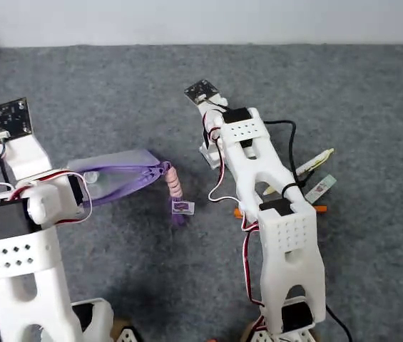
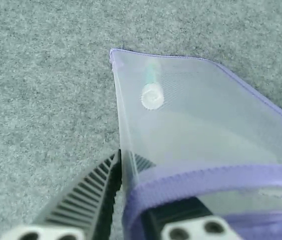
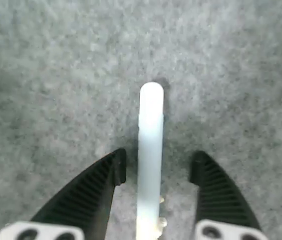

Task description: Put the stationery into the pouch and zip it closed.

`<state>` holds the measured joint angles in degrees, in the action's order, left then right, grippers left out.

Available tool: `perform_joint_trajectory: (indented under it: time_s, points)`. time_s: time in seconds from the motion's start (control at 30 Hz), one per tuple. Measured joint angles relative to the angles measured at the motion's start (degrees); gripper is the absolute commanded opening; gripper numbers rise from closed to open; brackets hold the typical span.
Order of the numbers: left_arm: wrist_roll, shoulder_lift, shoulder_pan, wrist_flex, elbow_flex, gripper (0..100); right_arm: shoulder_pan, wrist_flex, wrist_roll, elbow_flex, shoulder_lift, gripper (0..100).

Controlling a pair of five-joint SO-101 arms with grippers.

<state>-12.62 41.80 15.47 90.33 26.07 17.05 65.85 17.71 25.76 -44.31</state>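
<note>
Biggest worry with the pouch (image 1: 119, 178) itself: pinched only at one end of its purple zip edge, otherwise hanging limp above the grey carpet (image 1: 344, 92), so likely to fold or slide under a pushed-in item, leaving the mouth hard to find and the zip hard to run. Next, a fumbled pick well to the right of the pouch: closing off-centre on the white pen (image 3: 150, 130) could roll it away or squirt it out of the grip, being round and seemingly smooth. Smaller still, a possible snag on the pink zip charm (image 1: 176, 184) at the pouch's end facing the pen. As for the left gripper (image 2: 129, 162): pressed together on the pouch's edge, thin mesh between the ribbed pads, one teal-and-white item (image 2: 151, 91) already inside. As for the right gripper (image 3: 159, 156): spread apart, straddling the pen — apparently clear of it on both sides, holding nothing yet.
</note>
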Motion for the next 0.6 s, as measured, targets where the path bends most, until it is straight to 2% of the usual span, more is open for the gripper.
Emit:
perform_joint_trajectory:
  time_s: [0.1,0.3,0.47,0.6]
  points:
    - [0.0,0.0,0.0,0.0,0.0,1,-0.26,-0.62,0.0,0.26,-0.18,0.3]
    - [0.0,0.0,0.0,0.0,0.0,1,-0.26,0.79,0.0,0.53,0.09,0.9]
    - [0.0,0.0,0.0,0.0,0.0,1,0.79,8.26,-0.35,0.26,4.22,0.9]
    - [0.0,0.0,0.0,0.0,0.0,1,0.97,16.18,-4.92,0.26,10.99,0.9]
